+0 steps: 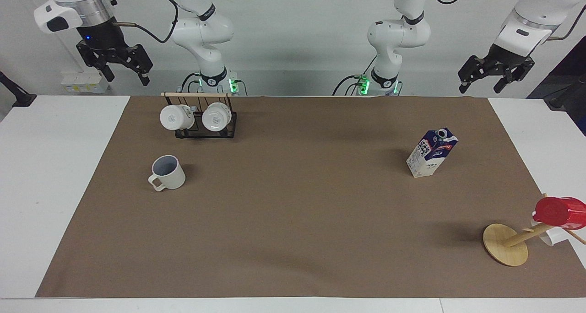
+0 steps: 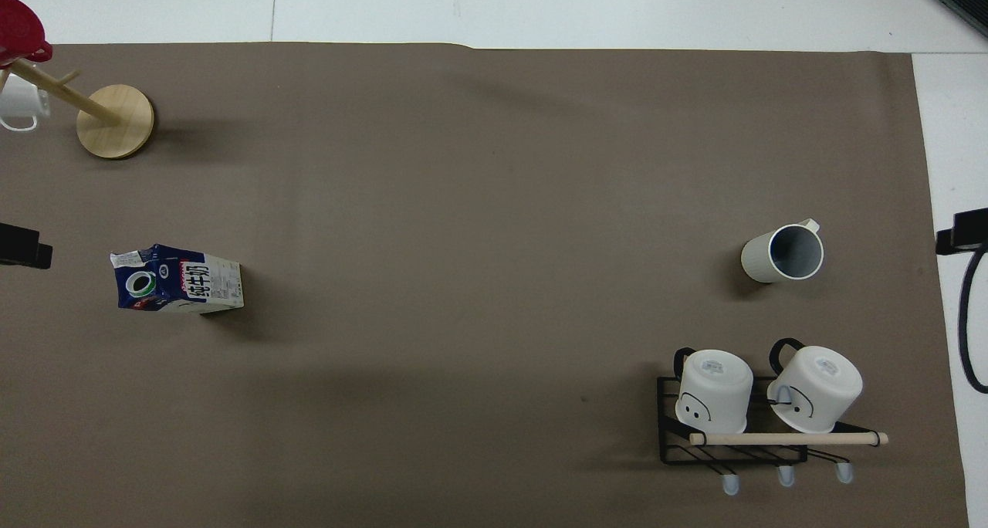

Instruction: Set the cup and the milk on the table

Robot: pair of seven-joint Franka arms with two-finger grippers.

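**Inspector:** In the facing view, the cream-white mug [image 1: 167, 172] stood upright on the brown paper mat [image 1: 297, 221], toward the right arm's end of the table [image 1: 55, 189], handle turned to the table's outer edge. The milk carton [image 1: 431, 153] stood upright on the mat toward the left arm's end. The two were well apart and nothing touched either.

**Clerk:** And the grippers?

**Inspector:** The right gripper [image 1: 122, 73] hung high off the table's robot-side corner at its own end, fingers spread, holding nothing. The left gripper [image 1: 486, 80] hung likewise at the other robot-side corner, fingers parted, empty. Both arms waited.

**Clerk:** Your reading of progress?

**Inspector:** Both task items rested on the table with no gripper near; I judged the placing complete, with nothing visibly left.

**Clerk:** The overhead view?

**Inspector:** It agreed. The mug [image 2: 782, 253] sat near the mat's edge at the right arm's end, its grey-blue inside showing. The carton [image 2: 179, 279] sat near the edge at the left arm's end. Only dark slivers of each gripper showed at the frame sides.

**Clerk:** Counts?

**Inspector:** One loose mug and one carton. Two white mugs [image 2: 714, 389] hung on one black wire rack [image 2: 679, 443] near the robot-side edge. One wooden mug tree [image 2: 116, 120] stood at the outer corner of the left arm's end, bearing one red cup [image 2: 19, 30] and one white cup [image 2: 19, 107]. Two grippers.
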